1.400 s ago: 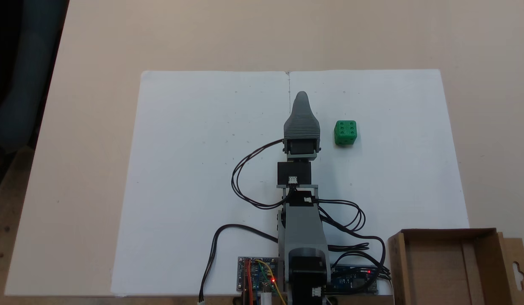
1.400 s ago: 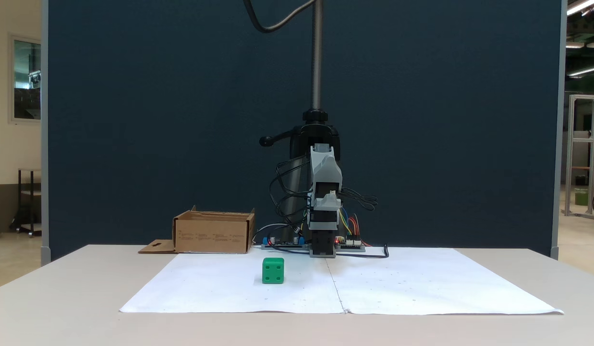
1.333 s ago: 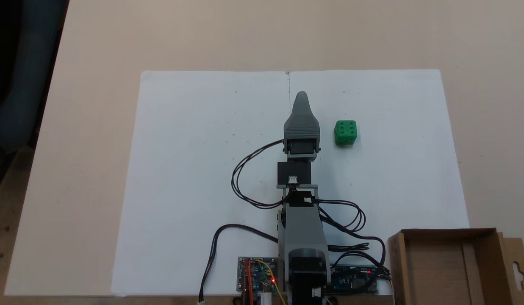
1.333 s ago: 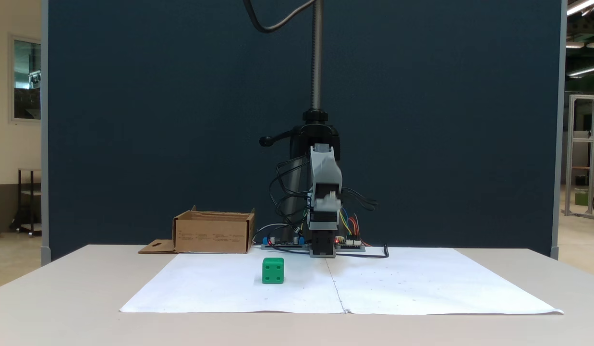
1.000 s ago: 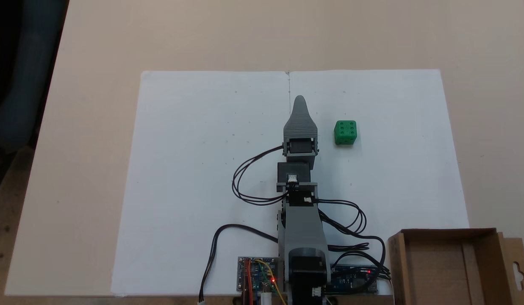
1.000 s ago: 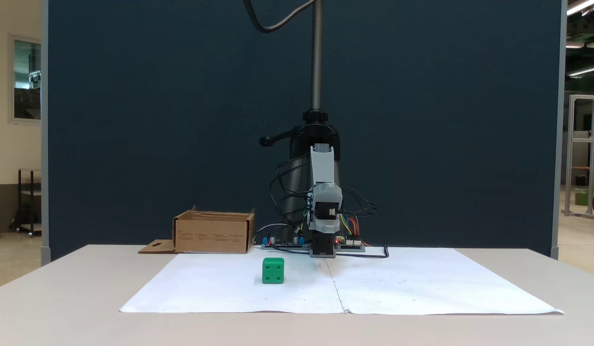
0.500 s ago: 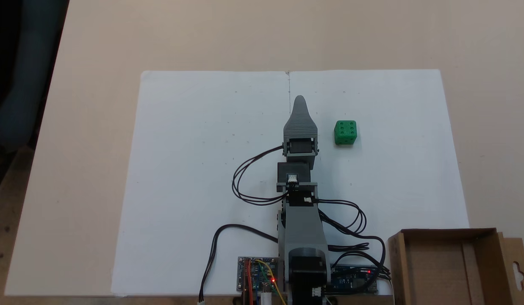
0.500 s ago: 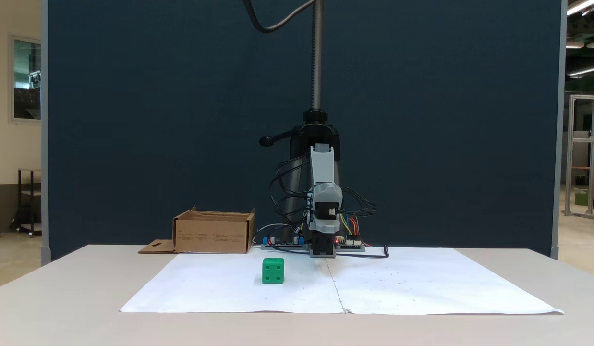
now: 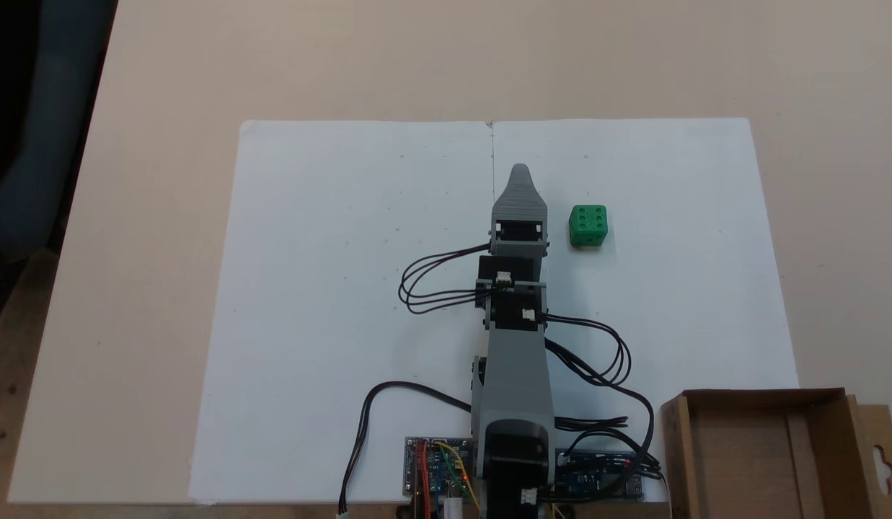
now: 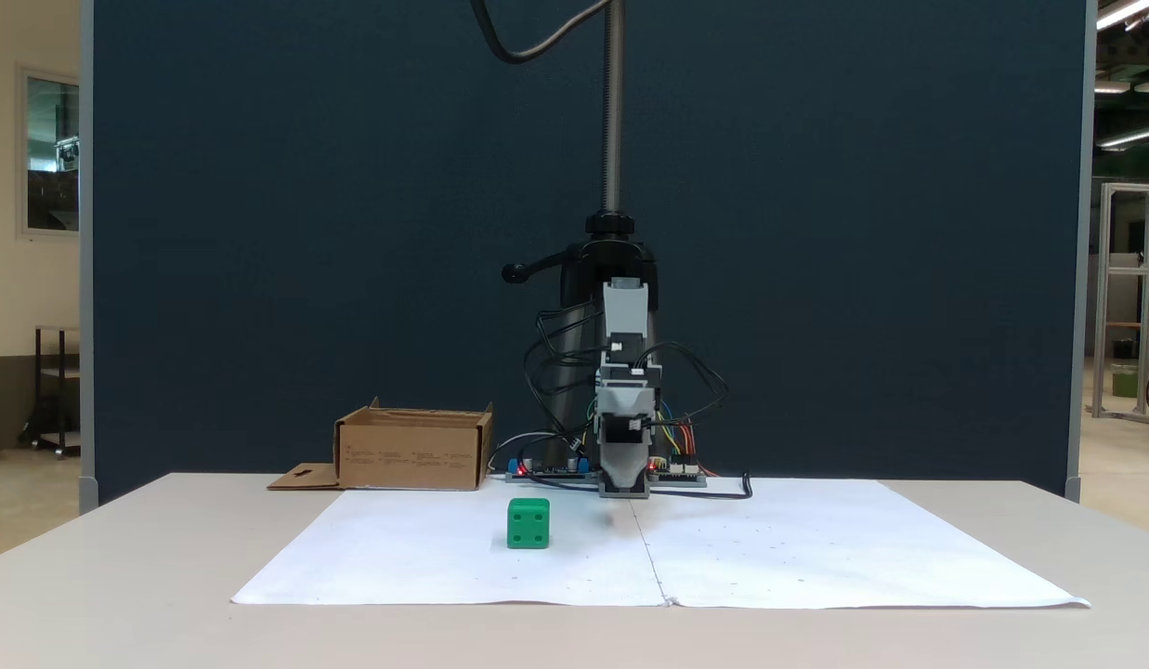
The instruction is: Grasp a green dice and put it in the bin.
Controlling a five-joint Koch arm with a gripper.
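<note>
Since a moment ago the arm has folded down, lowering the gripper [image 9: 520,171] toward the surface [image 9: 417,72]; its fingers overlap, so I cannot tell their state. The green dice [image 9: 588,225] sits untouched at its 3 o'clock, the bin [image 9: 828,432] well apart.

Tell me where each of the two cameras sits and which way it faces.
A fixed view: above the table, looking straight down; the arm reaches up-frame from the bottom edge, gripper left of the green dice.
A fixed view: at table height, facing the arm head-on.
Shared: dice, cardboard bin, white paper.
</note>
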